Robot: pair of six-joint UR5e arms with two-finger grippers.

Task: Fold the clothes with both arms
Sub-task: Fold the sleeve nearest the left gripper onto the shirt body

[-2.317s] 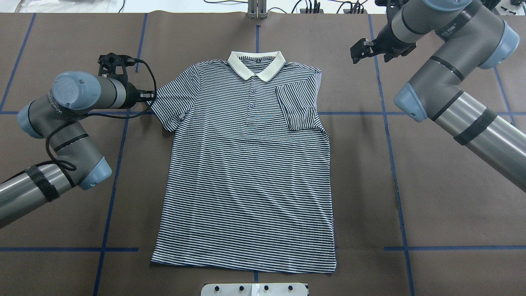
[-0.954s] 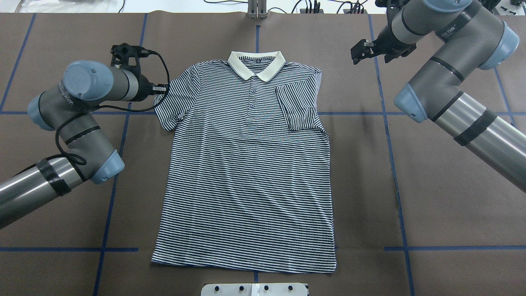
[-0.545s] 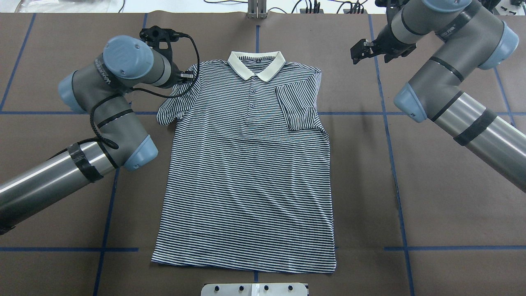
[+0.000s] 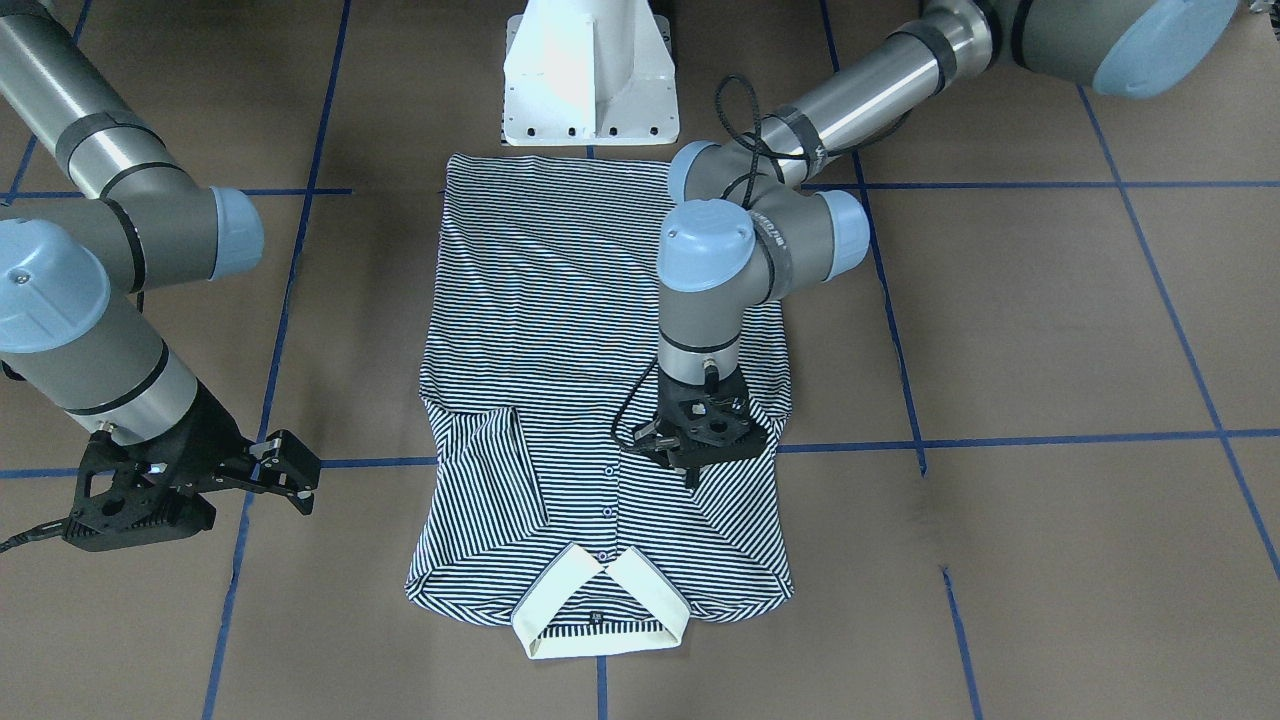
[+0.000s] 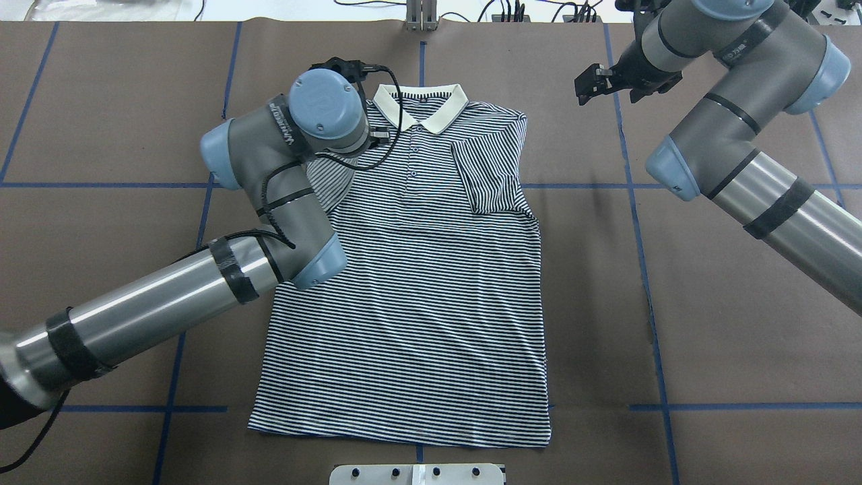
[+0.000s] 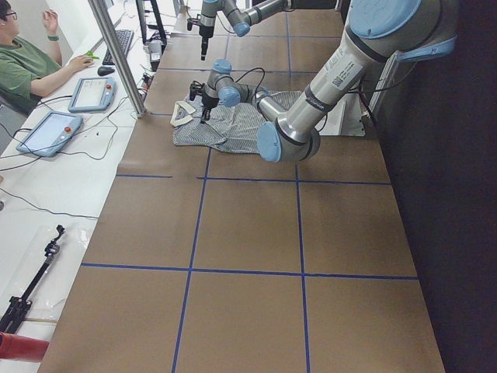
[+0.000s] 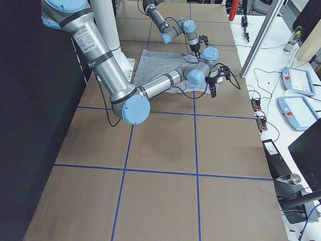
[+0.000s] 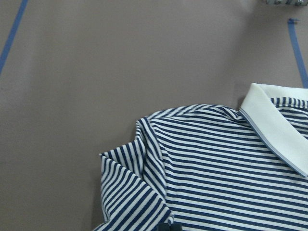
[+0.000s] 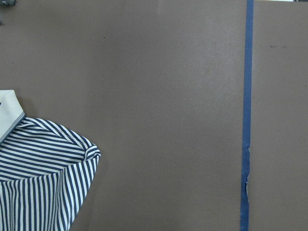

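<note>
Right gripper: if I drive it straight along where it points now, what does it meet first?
Probably the bare table cover, just beside the polo shirt at its shoulder; the right gripper hangs with jaws open off the shirt, and its wrist view centres on bare paper. Height unclear.

- Left gripper [image 4: 690, 472] points straight down over the polo shirt [image 4: 560, 300], near its buttons, fingers pinched on a sleeve.
- Right gripper [image 4: 290, 468] hovers beside the polo shirt's shoulder, jaws apart.

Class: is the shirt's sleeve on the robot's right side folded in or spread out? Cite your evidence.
Folded in: the sleeve lies flat over the chest of the shirt, inside its side edge.
</note>
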